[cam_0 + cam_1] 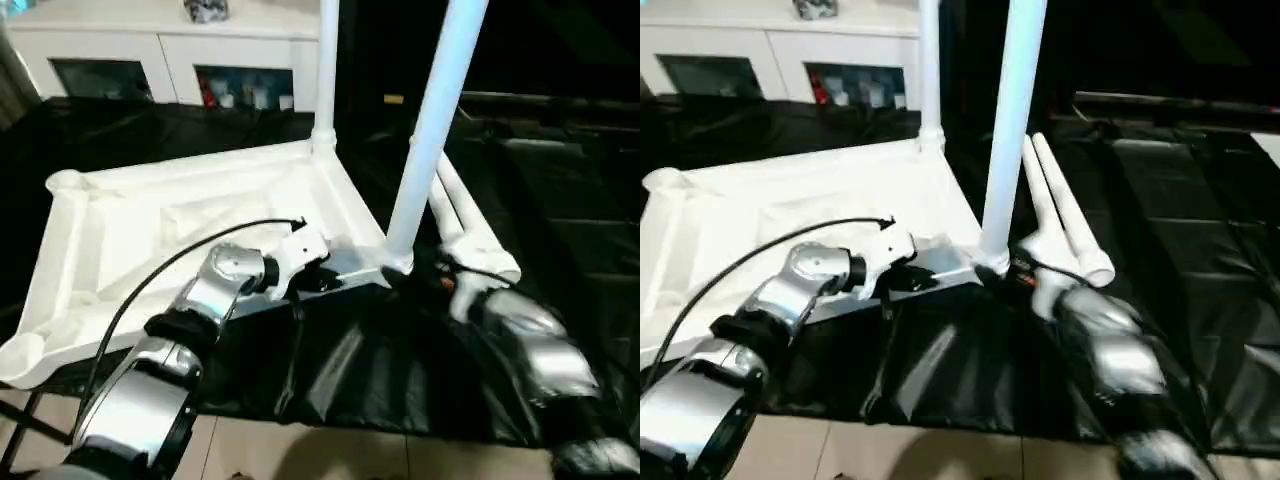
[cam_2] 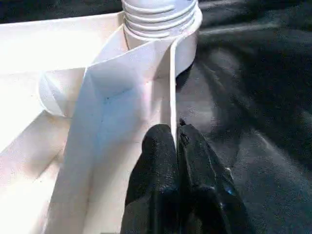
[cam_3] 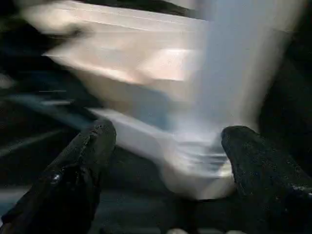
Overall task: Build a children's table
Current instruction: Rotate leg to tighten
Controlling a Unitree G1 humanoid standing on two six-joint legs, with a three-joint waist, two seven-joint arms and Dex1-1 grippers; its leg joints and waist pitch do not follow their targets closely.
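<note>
Left eye view: the tabletop (image 1: pixel 190 225) lies upside down on a black-draped counter (image 1: pixel 560 190), rim up. Two legs stand in its sockets. One rises from the far corner (image 1: pixel 326 70). The other (image 1: pixel 430 130) sits in the near right corner and leans a little to the right as it goes up. Two more legs (image 1: pixel 1065 215) lie side by side on the black cover just right of the tabletop, long axes running from the near side away, thick ends toward the robot. The two left corner sockets, far (image 1: pixel 65 182) and near (image 1: pixel 22 352), look bare.

By that count the job looks about half done: two legs in, two to go. Whether the near right leg is fully seated I cannot tell; its lean suggests it may want a further push or turn.

The left pincer (image 2: pixel 175 146) has its fingers pressed together on the tabletop's rim, just short of the near right socket, pinning that edge. The right pincer (image 3: pixel 163 161) is spread, one finger (image 3: pixel 83 161) on each side of the ribbed foot of the near right leg and, as far as the right wrist view shows, not touching it.

The tabletop's long axis runs left to right, slightly skewed, its right end farther from the robot.
</note>
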